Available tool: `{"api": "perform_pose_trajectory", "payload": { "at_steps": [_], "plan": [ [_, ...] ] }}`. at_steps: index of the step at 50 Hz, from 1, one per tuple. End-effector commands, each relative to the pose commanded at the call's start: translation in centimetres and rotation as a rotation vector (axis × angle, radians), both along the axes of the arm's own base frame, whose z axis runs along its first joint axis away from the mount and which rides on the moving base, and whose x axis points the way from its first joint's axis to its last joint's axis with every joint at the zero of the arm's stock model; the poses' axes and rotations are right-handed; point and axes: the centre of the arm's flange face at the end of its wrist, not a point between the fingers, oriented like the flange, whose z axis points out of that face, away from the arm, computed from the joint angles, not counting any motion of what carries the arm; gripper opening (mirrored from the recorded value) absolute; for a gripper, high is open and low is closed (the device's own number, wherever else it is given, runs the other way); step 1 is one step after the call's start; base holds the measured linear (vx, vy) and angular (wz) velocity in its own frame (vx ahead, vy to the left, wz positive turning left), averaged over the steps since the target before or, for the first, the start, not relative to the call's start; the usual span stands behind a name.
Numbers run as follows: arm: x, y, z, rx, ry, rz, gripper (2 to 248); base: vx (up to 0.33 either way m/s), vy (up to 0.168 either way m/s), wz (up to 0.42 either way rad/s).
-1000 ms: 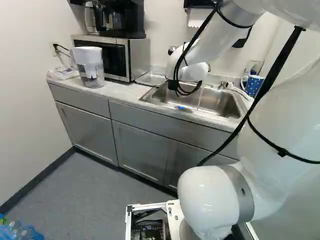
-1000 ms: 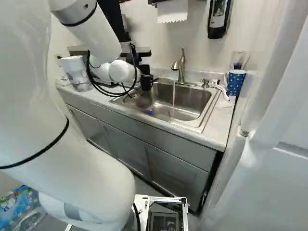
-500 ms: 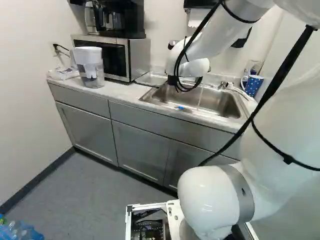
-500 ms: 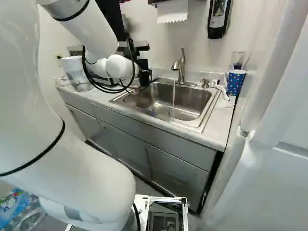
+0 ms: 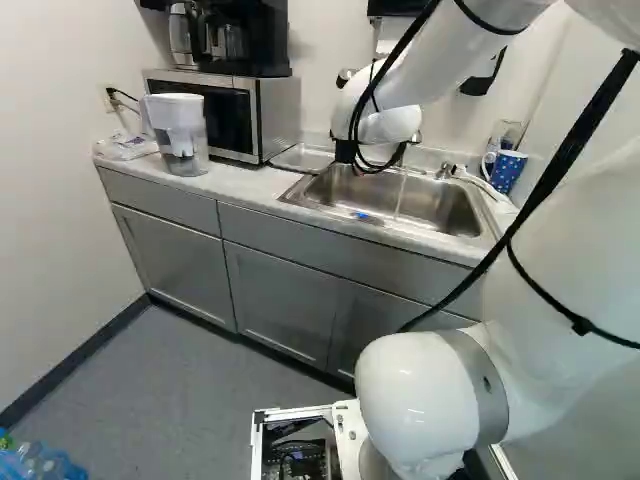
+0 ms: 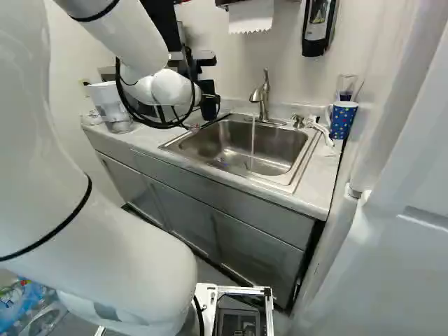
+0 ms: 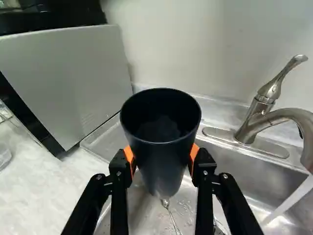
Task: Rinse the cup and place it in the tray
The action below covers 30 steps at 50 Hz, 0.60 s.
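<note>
Two orange pads (image 7: pixel 129 155) press a dark cup (image 7: pixel 160 142) from opposite sides: my hand (image 6: pixel 208 108) is closed around it, one finger on each flank. I hold the cup mouth up, above the end of the sink (image 6: pixel 280 168) nearer the microwave (image 5: pixel 232 110). Something thin and shiny shows at its bottom; I cannot tell what it is.

Just beside the sink, toward the microwave, a clear shallow tray (image 7: pixel 104 139) rests on the counter (image 6: pixel 318 185). The cup is apart from the faucet (image 6: pixel 262 98), whose stream of water (image 6: pixel 253 143) falls into the basin, away from the cup's mouth.

Farther along the counter, at the left of the left base view, a pitcher (image 5: pixel 180 135) stands in front of the microwave, with a plastic bag (image 5: pixel 127 147) near it. A black coffee maker (image 5: pixel 230 35) sits on top of the microwave. Past the other end of the sink, at the right of the right base view, stands a blue dotted mug (image 6: pixel 342 120), with a clear glass (image 6: pixel 346 87) behind it. On the wall above hang paper towels (image 6: pixel 250 15) and a dark dispenser (image 6: pixel 317 26).
</note>
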Motion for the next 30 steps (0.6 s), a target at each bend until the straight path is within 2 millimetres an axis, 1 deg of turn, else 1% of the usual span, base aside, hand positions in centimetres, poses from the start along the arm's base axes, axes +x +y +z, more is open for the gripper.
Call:
{"api": "perform_pose_trajectory", "payload": {
  "at_steps": [21,30],
  "plan": [
    [0.0,0.1,2.0,0.000,-0.016,0.003,124,0.000,0.000,0.000],
    [-0.2,0.1,3.0,0.056,-0.037,-0.014,124,0.000,0.000,0.000]
  ]
}}
